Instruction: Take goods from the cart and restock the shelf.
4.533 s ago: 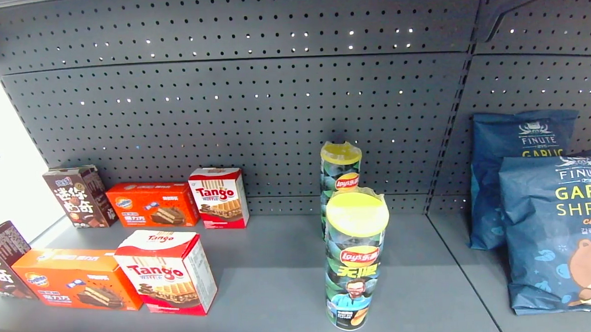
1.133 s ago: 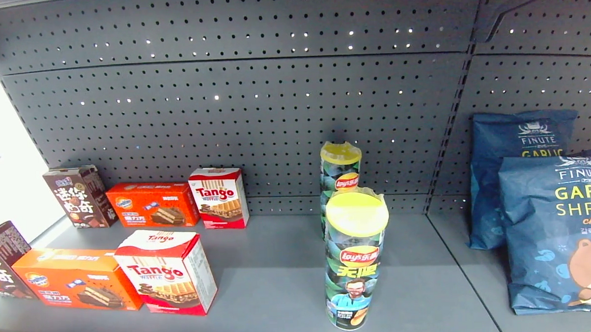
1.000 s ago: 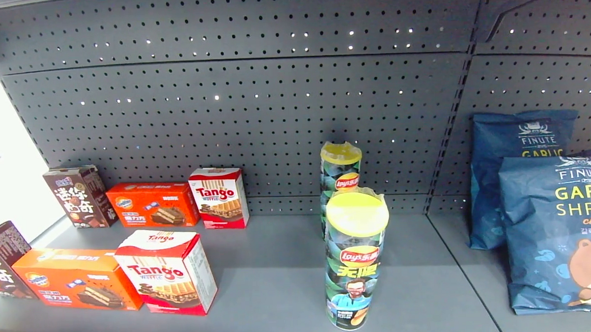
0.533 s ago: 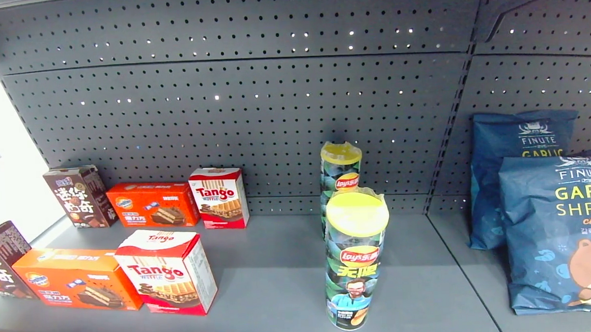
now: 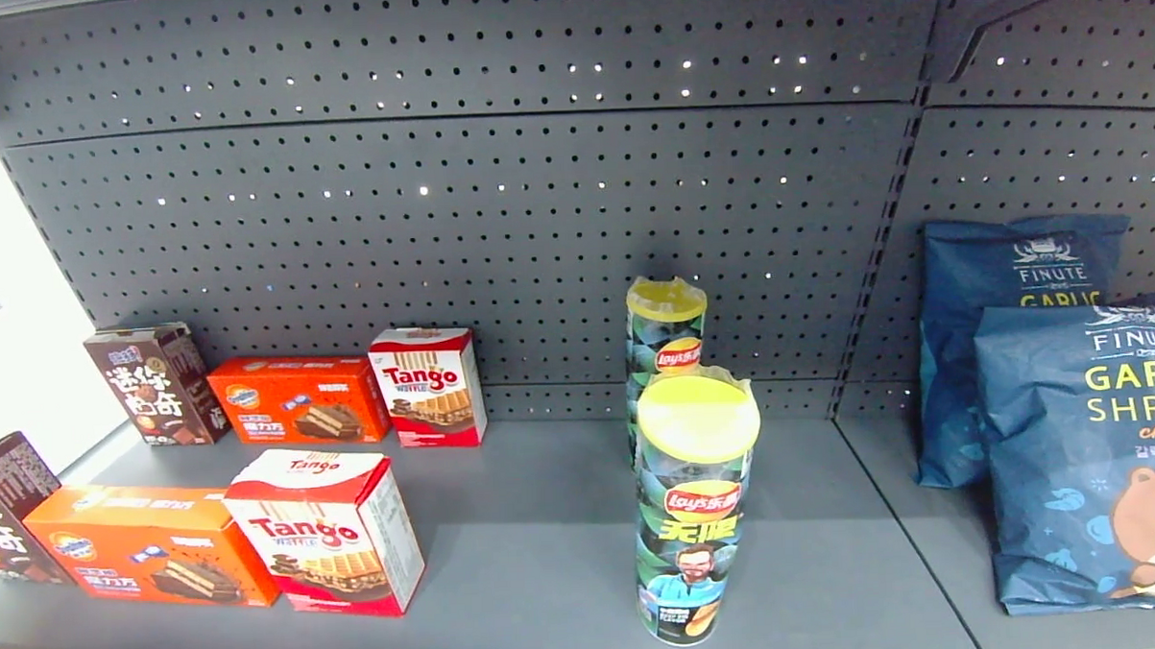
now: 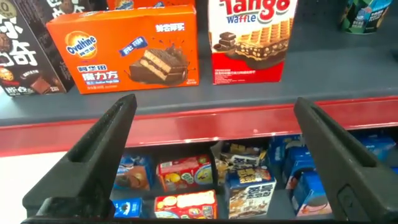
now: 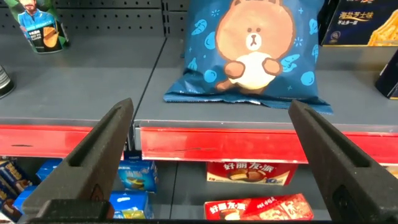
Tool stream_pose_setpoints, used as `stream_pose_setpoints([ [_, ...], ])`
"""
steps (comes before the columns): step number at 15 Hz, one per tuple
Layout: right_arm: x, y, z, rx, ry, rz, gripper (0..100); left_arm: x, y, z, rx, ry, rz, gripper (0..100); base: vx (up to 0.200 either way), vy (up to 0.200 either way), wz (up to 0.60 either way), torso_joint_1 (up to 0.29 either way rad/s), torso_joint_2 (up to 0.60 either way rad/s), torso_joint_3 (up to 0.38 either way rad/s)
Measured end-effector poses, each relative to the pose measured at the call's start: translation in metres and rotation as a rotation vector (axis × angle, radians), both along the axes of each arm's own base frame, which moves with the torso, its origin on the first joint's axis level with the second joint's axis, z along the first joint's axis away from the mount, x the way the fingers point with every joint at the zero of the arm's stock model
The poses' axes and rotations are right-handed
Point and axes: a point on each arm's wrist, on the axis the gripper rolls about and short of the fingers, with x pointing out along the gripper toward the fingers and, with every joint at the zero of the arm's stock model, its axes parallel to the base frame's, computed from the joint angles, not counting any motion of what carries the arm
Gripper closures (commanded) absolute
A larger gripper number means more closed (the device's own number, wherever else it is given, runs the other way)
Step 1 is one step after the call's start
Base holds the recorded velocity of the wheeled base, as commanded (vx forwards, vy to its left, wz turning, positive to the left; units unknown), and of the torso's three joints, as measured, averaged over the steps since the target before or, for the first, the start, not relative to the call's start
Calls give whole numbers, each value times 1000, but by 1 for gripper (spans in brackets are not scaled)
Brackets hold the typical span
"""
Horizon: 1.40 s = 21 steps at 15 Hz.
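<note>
Desk: How do your pincers stand?

Operator: Both released. My left gripper (image 6: 211, 155) hangs before the red front rail (image 6: 205, 121) of the shelf (image 5: 547, 546), its black fingers (image 6: 93, 155) spread wide with nothing between them. My right gripper (image 7: 208, 162) is splayed just the same, empty, facing the rail below the front blue chip bag (image 5: 1096, 460).

Desk: And the goods?

Operator: In my head view the front chip canister (image 5: 694, 508) stands upright at lower centre-right, yellow lid on. The rear chip canister (image 5: 666, 336) stands straight behind it, near the pegboard back panel (image 5: 439, 224). At lower left I see two rows of boxes. In the near row, the front dark cookie box (image 5: 3, 508) sits at the frame's left edge, with the front orange cake box (image 5: 149, 558) just beside it and the front wafer box (image 5: 330, 530) just beside that. The far row is apart from the near one. It holds the rear dark cookie box (image 5: 157, 382), the rear orange cake box (image 5: 297, 400) and the rear wafer box (image 5: 431, 385), side by side by the panel. At the right edge the front blue chip bag stands with the rear blue chip bag (image 5: 1008, 281) behind it.

Desk: Anything under the shelf?

Operator: Between my left fingers I see small snack boxes (image 6: 186, 180) packed on the level beneath the rail.
</note>
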Motion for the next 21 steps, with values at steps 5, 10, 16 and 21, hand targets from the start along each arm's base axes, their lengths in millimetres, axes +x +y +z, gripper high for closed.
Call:
stream_pose_setpoints([
  [5,0,0,0,-1,0,1,0,0,0,0,-2,1,3,0,0,0,0,0,0,0],
  [10,0,0,0,-1,0,2,0,0,0,0,-4,2,4,0,0,0,-120,4,0,0],
  [16,0,0,0,-1,0,2,0,0,0,0,-5,2,4,0,0,0,0,0,0,0],
  [21,0,0,0,-1,0,2,0,0,0,0,-6,1,5,0,0,0,0,0,0,0],
])
